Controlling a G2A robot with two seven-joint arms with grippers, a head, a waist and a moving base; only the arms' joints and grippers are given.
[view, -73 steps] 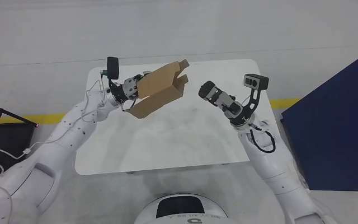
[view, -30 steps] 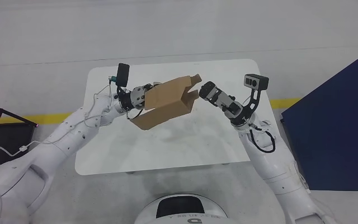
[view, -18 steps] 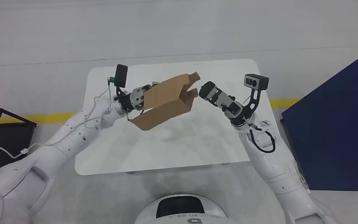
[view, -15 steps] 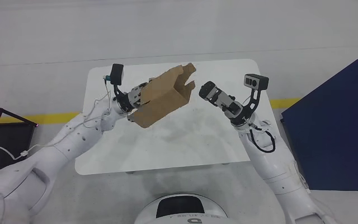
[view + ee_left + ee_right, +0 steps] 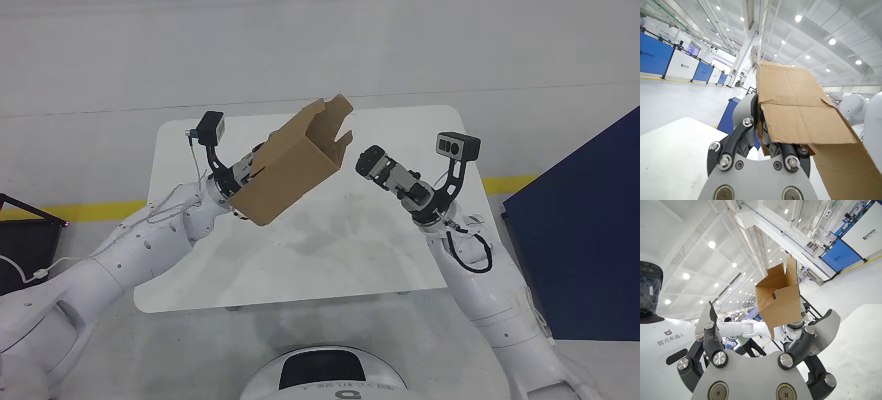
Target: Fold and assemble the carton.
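Observation:
A brown cardboard carton (image 5: 292, 160) hangs in the air above the white table (image 5: 300, 255), tilted, with its open flapped end up and toward the right arm. My left gripper (image 5: 243, 172) is shut on the carton's lower flap edge; in the left wrist view the carton (image 5: 800, 117) is pinched between the fingers (image 5: 753, 108). My right gripper (image 5: 366, 161) stands open just right of the carton's open end, apart from it. In the right wrist view the carton (image 5: 779, 302) shows its hollow inside beyond the spread fingers (image 5: 831, 315).
The table top beneath the carton carries nothing. A dark blue panel (image 5: 585, 230) stands off the table to the right, and a yellow floor line (image 5: 40, 211) runs at the left.
My left arm has swung the carton upward and tilted its open end higher. The right arm has stayed still with its gripper open.

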